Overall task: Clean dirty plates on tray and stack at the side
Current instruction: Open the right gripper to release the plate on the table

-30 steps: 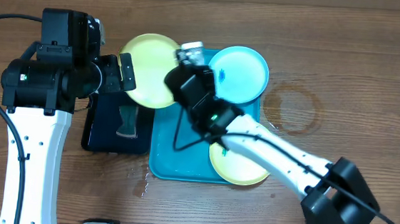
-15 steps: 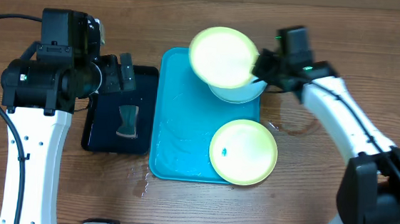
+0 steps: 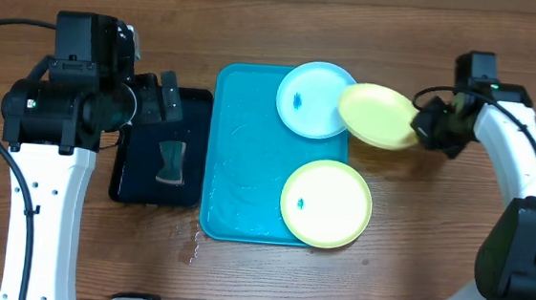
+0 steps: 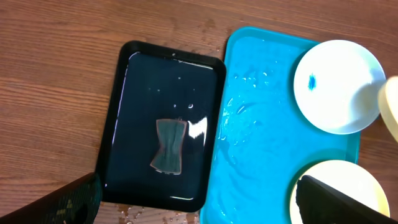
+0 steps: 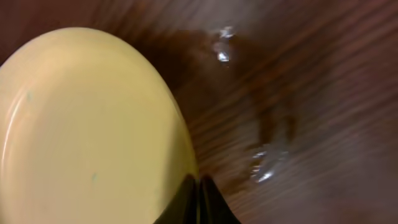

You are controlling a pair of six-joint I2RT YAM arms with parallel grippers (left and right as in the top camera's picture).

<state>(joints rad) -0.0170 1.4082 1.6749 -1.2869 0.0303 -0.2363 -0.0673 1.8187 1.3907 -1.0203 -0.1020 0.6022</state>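
The turquoise tray (image 3: 243,158) lies mid-table. On it are a light blue plate (image 3: 308,100) with a blue smudge at the back right and a yellow-green plate (image 3: 326,203) with a smudge at the front right; both also show in the left wrist view, the blue plate (image 4: 336,87) and the yellow-green plate (image 4: 323,186). My right gripper (image 3: 423,129) is shut on the rim of a second yellow-green plate (image 3: 376,115), held above the table just right of the tray; it fills the left half of the right wrist view (image 5: 87,130). My left gripper (image 4: 199,199) is open and empty above the black tray.
A smaller black tray (image 3: 158,151) left of the turquoise tray holds water and a dark sponge (image 3: 169,161), which also shows in the left wrist view (image 4: 169,146). Water drops lie on the wood near the tray's front left corner and under the held plate (image 5: 267,168).
My right arm has carried the yellow-green plate from above the tray's back right corner out to the right, beyond the tray. The left arm has not moved.
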